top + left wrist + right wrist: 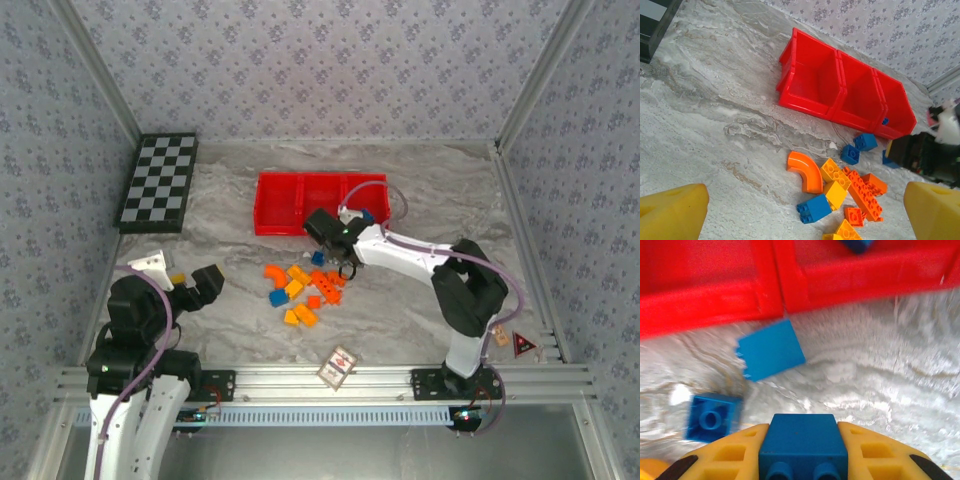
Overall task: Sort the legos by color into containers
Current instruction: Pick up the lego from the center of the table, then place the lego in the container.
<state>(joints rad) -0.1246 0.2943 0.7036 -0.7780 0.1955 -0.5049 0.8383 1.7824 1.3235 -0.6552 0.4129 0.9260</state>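
Your right fingers (880,457) are clamped on a blue lego (802,440). Two more blue legos (771,350) lie just ahead, before the red tray (705,295). Your left fingers (672,212) stand wide apart, with the loose pile (840,190) ahead between them on the tabletop (715,125).

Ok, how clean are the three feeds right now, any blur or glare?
Right wrist: red tray and loose blue brick blurred, gripped blue brick sharper. Left wrist: legos crisp, right arm at the edge soft. Top external: even light, no glare on the table, fine detail coarse.
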